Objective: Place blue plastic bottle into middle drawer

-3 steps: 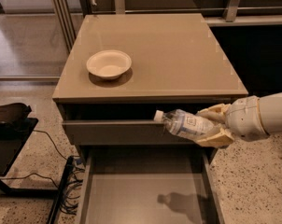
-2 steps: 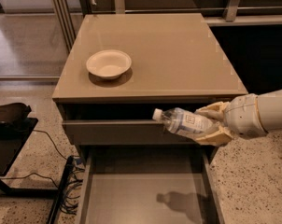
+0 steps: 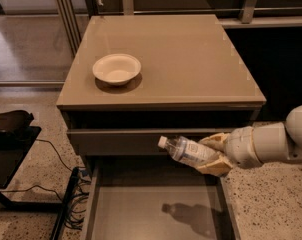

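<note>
The blue plastic bottle (image 3: 187,151) is clear with a white cap and a pale label. It lies nearly level in the air, cap pointing left. My gripper (image 3: 214,155) reaches in from the right on a white arm and is shut on the bottle's base end, one tan finger above and one below. The bottle hangs over the back right part of the open middle drawer (image 3: 156,211), whose flat grey floor shows the bottle's shadow. A white round bowl (image 3: 116,68) sits on the cabinet top, at the left.
The taupe cabinet top (image 3: 191,59) is wide and flat. A closed drawer front (image 3: 116,141) is just behind the bottle. A black stand (image 3: 11,139) and cables (image 3: 73,184) lie on the speckled floor at the left. A railing runs along the back.
My gripper and the bottle have shifted slightly to the left and a little lower over the open drawer. The bowl has not moved.
</note>
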You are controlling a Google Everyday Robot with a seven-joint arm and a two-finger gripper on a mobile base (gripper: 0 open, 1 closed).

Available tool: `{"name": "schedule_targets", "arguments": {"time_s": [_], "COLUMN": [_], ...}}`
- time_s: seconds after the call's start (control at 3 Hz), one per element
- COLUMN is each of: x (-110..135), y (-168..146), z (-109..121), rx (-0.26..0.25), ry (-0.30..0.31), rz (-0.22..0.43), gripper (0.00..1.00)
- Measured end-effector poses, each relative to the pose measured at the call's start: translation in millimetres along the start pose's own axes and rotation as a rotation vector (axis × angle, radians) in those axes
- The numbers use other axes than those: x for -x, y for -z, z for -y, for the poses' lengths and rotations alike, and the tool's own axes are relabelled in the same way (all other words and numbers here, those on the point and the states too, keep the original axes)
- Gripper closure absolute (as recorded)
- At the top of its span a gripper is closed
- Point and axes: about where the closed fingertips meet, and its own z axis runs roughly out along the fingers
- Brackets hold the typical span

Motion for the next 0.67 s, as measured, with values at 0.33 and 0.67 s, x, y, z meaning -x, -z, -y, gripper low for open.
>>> {"name": "schedule_targets", "arguments": {"time_s": [0.33, 0.67], "x": [-45.4, -82.4], "y": [-44.3, -81.9], "z": [-20.7, -40.8], "rx": [0.015, -0.009], "ry": [-0.056, -0.08], "rz": [-0.009, -0.037], "gripper": [1.0, 1.0]}}
